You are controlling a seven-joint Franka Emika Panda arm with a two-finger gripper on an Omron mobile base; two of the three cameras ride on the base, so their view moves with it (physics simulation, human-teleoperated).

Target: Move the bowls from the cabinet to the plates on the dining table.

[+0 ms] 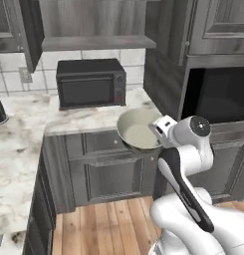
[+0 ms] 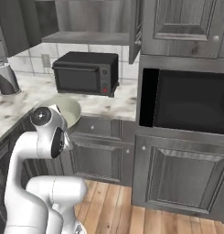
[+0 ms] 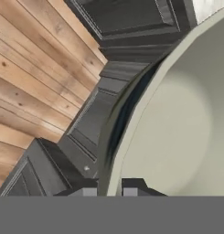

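My gripper (image 3: 109, 188) is shut on the rim of a glossy pale cream-green bowl (image 3: 182, 123), one finger on each side of its wall. The bowl (image 1: 138, 130) hangs tilted in the air, just off the front edge of the counter and in front of the lower drawer fronts. From the right, the bowl (image 2: 66, 109) shows behind my arm. The grey wood-grain cabinet (image 1: 98, 42) stands open above the toaster oven, its shelf (image 2: 86, 37) bare where it shows. The plates and the dining table are out of view.
A black toaster oven (image 1: 91, 82) sits on the marble counter (image 1: 24, 149), which wraps around to the left. A tall unit with a dark oven recess (image 2: 191, 98) stands to the right. A grey cylinder (image 2: 6, 77) stands at the far left. Wooden floor (image 1: 103, 224) lies below.
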